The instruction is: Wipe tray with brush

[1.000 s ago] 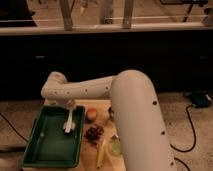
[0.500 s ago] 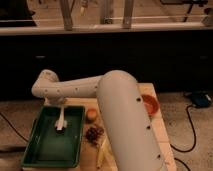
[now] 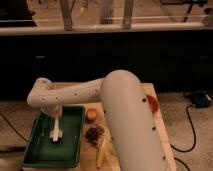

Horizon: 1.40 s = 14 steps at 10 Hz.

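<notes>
Camera view, wiping task. I see the arm [image 3: 75,94] reach leftward from its large white forearm [image 3: 130,125], bend at an elbow above the far left corner of the table [image 3: 89,152], and turn down over the tray.

(a) The tray [image 3: 42,152], dark green and shallow with a raised rim, lies on the left part of the table, its long side running from the near edge toward the back.

(b) The hand [image 3: 54,119] hangs inside the tray's outline, over its rear half. I read it as pinched on the upper end of the brush, since the white stick comes straight out of it and stands nearly upright.

(c) The brush [image 3: 56,131] is slim and white. Its wider lower end rests on or just above the tray floor, near the middle; I cannot tell whether it truly touches.

(d) Just beside the tray's right rim, on the bare table, I see a small round orange item [image 3: 91,115], a dark clustered item [image 3: 94,134] nearer to me, and a yellowish elongated item [image 3: 102,152] nearest.

(e) A reddish bowl [image 3: 151,104] shows past the forearm, well apart from the tray.
</notes>
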### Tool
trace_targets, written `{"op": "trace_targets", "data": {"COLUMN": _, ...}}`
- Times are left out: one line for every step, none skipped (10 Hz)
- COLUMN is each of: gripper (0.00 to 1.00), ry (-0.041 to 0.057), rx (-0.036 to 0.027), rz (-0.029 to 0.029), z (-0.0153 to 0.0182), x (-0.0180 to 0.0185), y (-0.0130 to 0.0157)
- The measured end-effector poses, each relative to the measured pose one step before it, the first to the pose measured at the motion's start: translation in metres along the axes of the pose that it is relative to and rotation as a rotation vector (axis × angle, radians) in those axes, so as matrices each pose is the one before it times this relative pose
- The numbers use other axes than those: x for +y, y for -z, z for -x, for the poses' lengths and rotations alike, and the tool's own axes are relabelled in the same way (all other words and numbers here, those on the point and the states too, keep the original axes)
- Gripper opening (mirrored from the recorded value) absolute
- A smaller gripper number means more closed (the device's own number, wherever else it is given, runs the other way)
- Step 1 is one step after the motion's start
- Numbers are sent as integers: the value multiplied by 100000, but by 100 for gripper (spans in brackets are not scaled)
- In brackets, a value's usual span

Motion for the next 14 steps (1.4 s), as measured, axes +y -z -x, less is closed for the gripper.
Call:
{"op": "trace_targets", "data": {"gripper": 4, "ry": -175, "rx": -892, "rz": 634, "z": 554, "x": 913, "y": -173}}
{"op": "trace_targets", "data": {"gripper": 4, "ry": -1236, "rx": -940, "rz": 1139, "z": 419, "x": 1632, "y": -226}}
{"op": "trace_targets", "data": {"gripper": 4, "ry": -1419, "rx": -439, "rz": 915, "z": 179, "x": 1191, "y": -164}}
{"op": "trace_targets", "data": {"gripper": 4, "ry": -2254, "rx": -167, "rz": 932, "z": -65, "x": 1317, "y": -127}}
{"op": "trace_targets", "data": {"gripper": 4, "ry": -3199, "rx": 200, "rz": 1427, "z": -556, "x": 1613, "y": -208}}
{"op": "trace_targets", "data": {"gripper": 4, "ry": -2605, "rx": 553, "rz": 1671, "z": -943, "x": 1177, "y": -161}}
{"op": "trace_targets", "data": {"gripper": 4, "ry": -1752, "rx": 620, "rz": 452, "z": -1006, "x": 278, "y": -164}}
{"op": "trace_targets", "data": {"gripper": 4, "ry": -805, "rx": 752, "rz": 486, "z": -1043, "x": -29, "y": -86}}
{"op": "trace_targets", "data": {"gripper": 4, "ry": -213, "rx": 735, "rz": -316, "z": -1358, "x": -715, "y": 5}}
{"op": "trace_targets", "data": {"gripper": 4, "ry": 802, "rx": 165, "rz": -795, "z": -721, "x": -1010, "y": -15}}
{"op": "trace_targets", "data": {"gripper": 4, "ry": 1577, "rx": -358, "rz": -960, "z": -268, "x": -1299, "y": 33}}
{"op": "trace_targets", "data": {"gripper": 4, "ry": 2227, "rx": -650, "rz": -1765, "z": 147, "x": -1668, "y": 17}}
{"op": "trace_targets", "data": {"gripper": 4, "ry": 1673, "rx": -834, "rz": -1981, "z": 243, "x": -1082, "y": 17}}
{"op": "trace_targets", "data": {"gripper": 4, "ry": 1552, "rx": -323, "rz": -844, "z": 28, "x": -245, "y": -27}}
